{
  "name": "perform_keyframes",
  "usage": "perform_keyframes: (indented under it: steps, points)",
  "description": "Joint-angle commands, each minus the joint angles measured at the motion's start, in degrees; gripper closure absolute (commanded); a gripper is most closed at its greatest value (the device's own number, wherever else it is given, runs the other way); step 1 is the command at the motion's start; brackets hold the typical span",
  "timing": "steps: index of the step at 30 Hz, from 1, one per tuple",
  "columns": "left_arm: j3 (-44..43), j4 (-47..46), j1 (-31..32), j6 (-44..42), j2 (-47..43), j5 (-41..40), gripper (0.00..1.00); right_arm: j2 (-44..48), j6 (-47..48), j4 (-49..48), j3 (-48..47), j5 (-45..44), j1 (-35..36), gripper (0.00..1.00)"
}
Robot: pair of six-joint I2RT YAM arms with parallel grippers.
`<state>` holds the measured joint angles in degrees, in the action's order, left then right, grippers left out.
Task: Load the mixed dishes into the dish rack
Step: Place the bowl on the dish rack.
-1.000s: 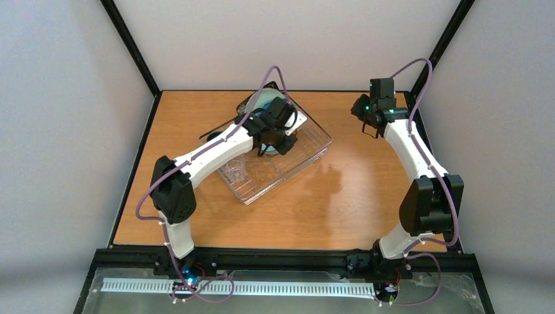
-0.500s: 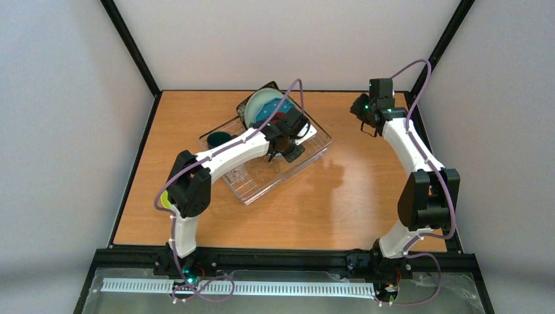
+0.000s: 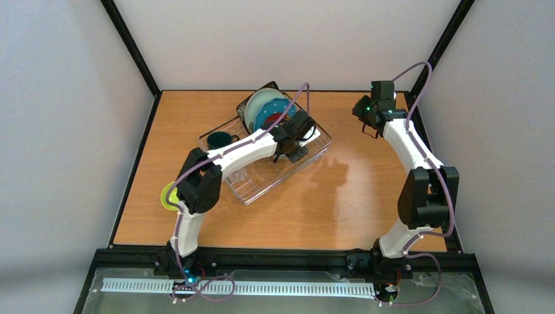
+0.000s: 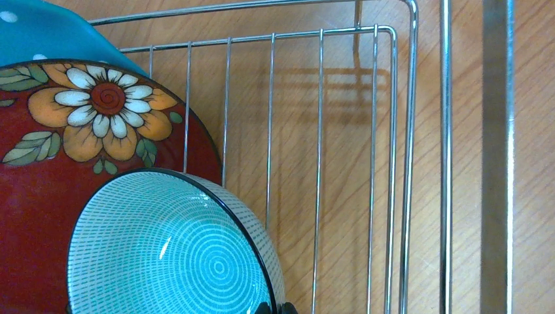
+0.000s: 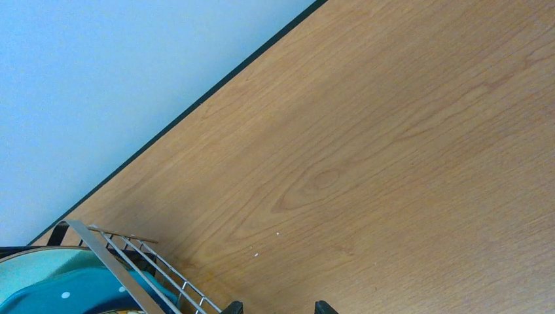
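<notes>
Wood table [image 3: 353, 196] carried the rack [image 3: 314, 147]. Left tool [image 4: 273, 307] was closed at the mint bowl [image 4: 177, 261] rim, leaning it on the red plate [image 4: 39, 176], likely for upright support. Right tool [image 5: 278, 306] gaped, empty.

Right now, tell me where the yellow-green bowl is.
Top view: the yellow-green bowl sits near the table's left edge, half hidden by the left arm's elbow, outside the dish rack.
</notes>
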<state>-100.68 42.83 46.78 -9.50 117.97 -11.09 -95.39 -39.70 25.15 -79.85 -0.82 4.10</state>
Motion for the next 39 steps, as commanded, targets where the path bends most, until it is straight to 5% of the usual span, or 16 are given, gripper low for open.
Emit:
perform_keyframes:
  steps: [1,11,18,25,39]
  points:
    - [1.2,-1.95,0.69,-0.25,-0.76,-3.43,1.0,-1.45,0.53,-1.64,0.96,-0.29,-0.63,0.37]
    - [2.16,1.28,0.72,2.39,-1.24,-6.27,0.98,-1.83,0.6,-2.02,1.47,0.37,-0.66,0.37]
    - [2.88,1.25,0.71,3.89,-2.46,-7.88,0.65,-1.72,0.68,-1.77,1.41,0.34,-0.63,0.37]
    - [3.96,0.1,0.68,5.35,-3.95,-9.57,0.44,-1.55,0.68,-1.5,1.33,0.38,-0.6,0.37]
    - [0.47,1.91,0.73,6.42,-4.96,-10.03,0.39,-0.7,1.25,-0.5,0.58,1.35,-0.63,0.37]
